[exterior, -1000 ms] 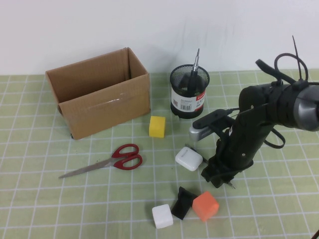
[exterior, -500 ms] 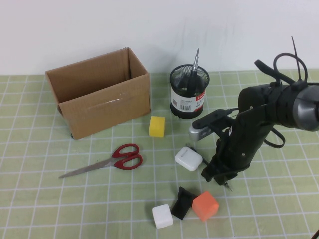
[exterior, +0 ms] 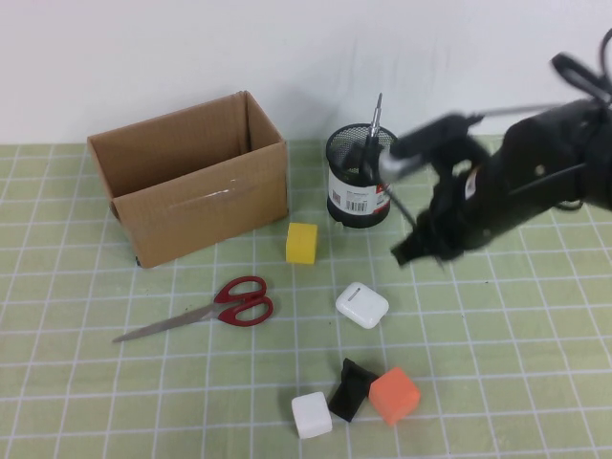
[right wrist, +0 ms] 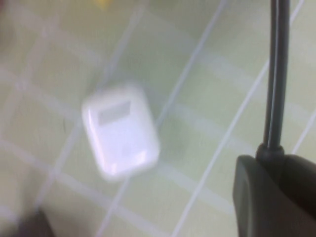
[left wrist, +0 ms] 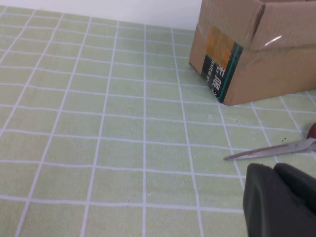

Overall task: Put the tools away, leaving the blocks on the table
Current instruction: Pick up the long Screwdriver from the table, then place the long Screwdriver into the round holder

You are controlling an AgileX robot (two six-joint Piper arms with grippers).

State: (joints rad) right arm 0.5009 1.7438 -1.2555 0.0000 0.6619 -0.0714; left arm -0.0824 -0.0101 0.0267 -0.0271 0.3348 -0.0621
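My right gripper (exterior: 413, 251) hangs above the table (exterior: 535, 325), right of the black mesh cup (exterior: 360, 197). In the right wrist view it (right wrist: 274, 165) is shut on the thin black pen-like rod (right wrist: 277, 74). The black-handled screwdriver (exterior: 373, 134) stands in the cup. The red-handled scissors (exterior: 229, 304) lie in front of the cardboard box; their blade tip shows in the left wrist view (left wrist: 271, 150). The yellow cube (exterior: 302, 243), white cube (exterior: 312, 415), orange cube (exterior: 395, 396) and black wedge (exterior: 352, 387) lie on the table. My left gripper (left wrist: 279, 197) is shut and empty, held well above the table, away from the blade tip.
An open cardboard box (exterior: 191, 182) stands at the back left; its corner shows in the left wrist view (left wrist: 256, 49). A white earbud case (exterior: 362, 305) lies mid-table, below my right gripper in the right wrist view (right wrist: 121, 136).
My right gripper has risen from the table beside the earbud case and swung back toward the mesh cup, carrying the rod. Nothing else moved.
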